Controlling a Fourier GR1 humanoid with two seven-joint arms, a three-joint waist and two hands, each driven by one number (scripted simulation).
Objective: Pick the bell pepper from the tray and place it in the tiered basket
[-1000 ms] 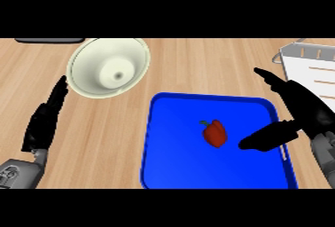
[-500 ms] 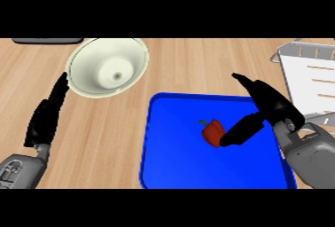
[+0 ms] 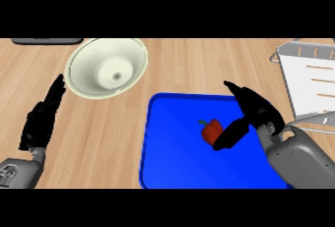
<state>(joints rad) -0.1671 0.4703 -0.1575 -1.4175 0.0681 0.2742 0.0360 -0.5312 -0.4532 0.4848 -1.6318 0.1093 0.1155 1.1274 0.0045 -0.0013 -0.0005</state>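
Your bell pepper (image 3: 211, 131) lies on the blue tray (image 3: 177, 164), near its middle. Your right hand (image 3: 256, 113) hovers just beside it on the right, spread wide, thumb reaching down past the pepper's side. The tiered basket (image 3: 314, 80) stands far right. Your left hand (image 3: 42, 117) rests open at left, below the cream bowl (image 3: 108, 66).

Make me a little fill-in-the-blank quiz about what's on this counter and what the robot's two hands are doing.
1. The red bell pepper lies on the ____ tray.
2. The hand closest to the pepper is the robot's ____ hand.
3. The left hand rests open beside the cream-coloured ____.
4. The white tiered basket stands at the view's ____ edge.

Missing words: blue; right; bowl; right
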